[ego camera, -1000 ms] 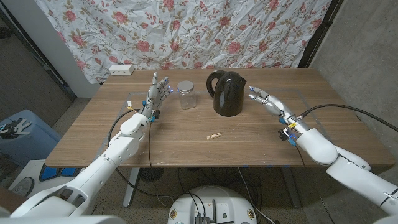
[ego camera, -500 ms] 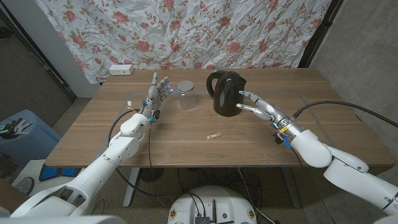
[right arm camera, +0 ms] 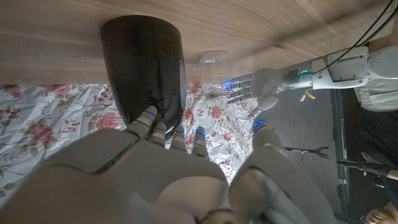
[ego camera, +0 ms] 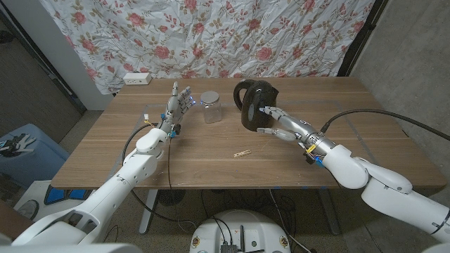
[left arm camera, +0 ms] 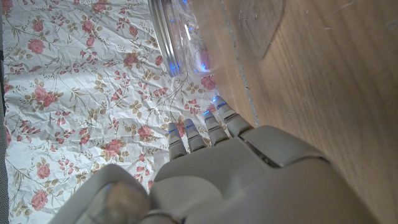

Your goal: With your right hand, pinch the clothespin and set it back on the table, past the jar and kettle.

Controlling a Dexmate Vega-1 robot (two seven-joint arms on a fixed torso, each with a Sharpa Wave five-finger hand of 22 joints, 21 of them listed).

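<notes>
The wooden clothespin [ego camera: 242, 152] lay on the table [ego camera: 105, 151] toward its front edge, nearer that edge than the black kettle [ego camera: 254, 105] and glass jar [ego camera: 210, 107]. The right hand [ego camera: 276, 121], fingers spread and empty, hovered beside the kettle. The left hand [ego camera: 176, 107] stood open-fingered, holding nothing, near the jar.

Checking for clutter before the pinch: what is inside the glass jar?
The jar looks clear and empty in the head view, with tabletop showing through its wall. A lid closes its top, and its base shows nothing resting on it.
</notes>
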